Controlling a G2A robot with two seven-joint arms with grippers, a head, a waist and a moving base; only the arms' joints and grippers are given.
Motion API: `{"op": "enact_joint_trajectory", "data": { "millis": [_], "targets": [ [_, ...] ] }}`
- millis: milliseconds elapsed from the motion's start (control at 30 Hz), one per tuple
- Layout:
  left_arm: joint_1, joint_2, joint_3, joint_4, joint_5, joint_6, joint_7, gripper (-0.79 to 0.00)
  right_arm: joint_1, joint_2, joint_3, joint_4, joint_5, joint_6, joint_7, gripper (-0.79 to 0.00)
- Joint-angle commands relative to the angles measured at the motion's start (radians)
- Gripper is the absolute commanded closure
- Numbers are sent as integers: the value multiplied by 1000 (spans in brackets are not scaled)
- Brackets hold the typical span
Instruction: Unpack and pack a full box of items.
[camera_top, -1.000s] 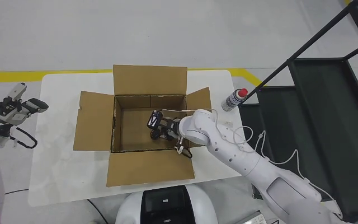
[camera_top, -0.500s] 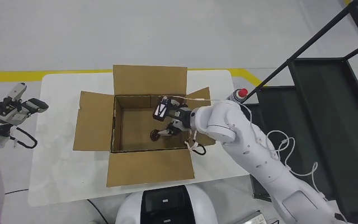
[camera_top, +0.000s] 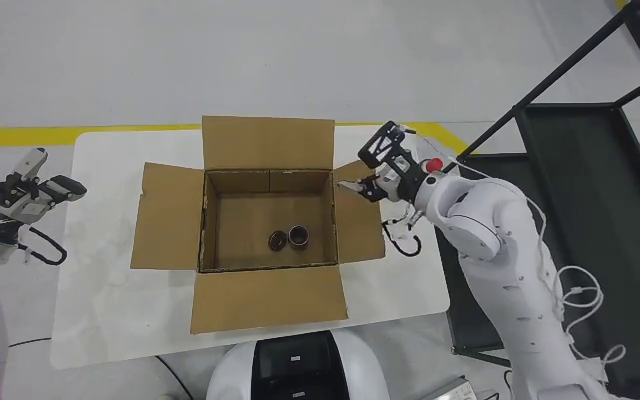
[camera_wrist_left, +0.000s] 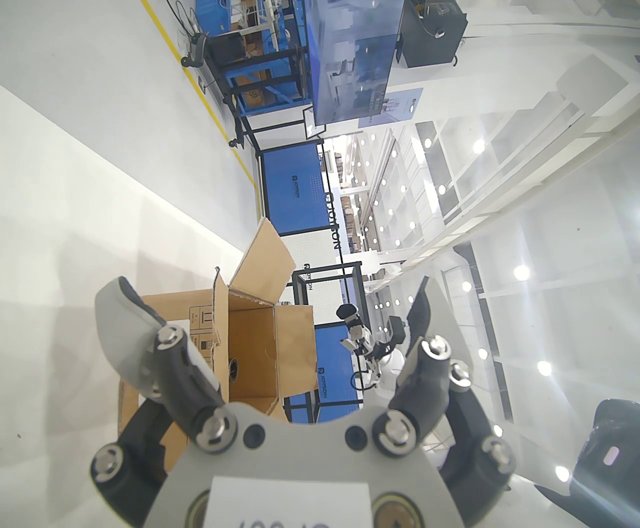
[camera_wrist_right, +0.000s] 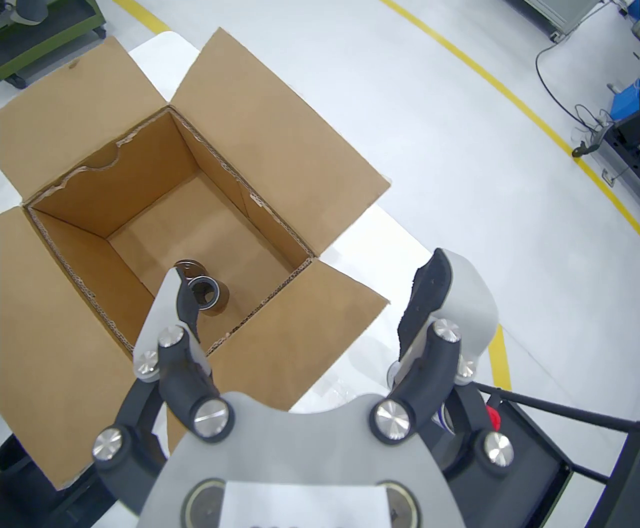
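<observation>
- Two small dark round items (camera_top: 298, 237): you will find them side by side, touching or nearly so, on the floor of the box (camera_top: 268, 142), toward its near wall and right of centre. Their round ends face up, so their long axes probably stand about vertical.
- Box: open, with all four flaps folded out, on the white table (camera_top: 110, 200).
- Right gripper (camera_top: 367, 160): it is above the box's right flap, just outside the opening. Its fingers are spread wide and hold nothing. From it, the items lie down and inward, past the right wall.
- Red-capped container (camera_top: 434, 166): to the right of the box, largely hidden behind the right arm.
- Left gripper (camera_top: 55, 172): well apart from the box, beyond its left flap. Its fingers are apart and empty.
- Judgement: the right arm is the nearer one, but it has just risen out of the box and is drawing away to the right.
</observation>
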Motion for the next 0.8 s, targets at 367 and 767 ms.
{"op": "enact_joint_trajectory", "data": {
  "millis": [367,767],
  "targets": [
    [0,0,0,0,0,0,0,-785,-23,2,15,7,0,7,-14,-785],
    [0,0,0,0,0,0,0,-785,-93,7,107,40,-104,112,-193,-785]
  ]
}}
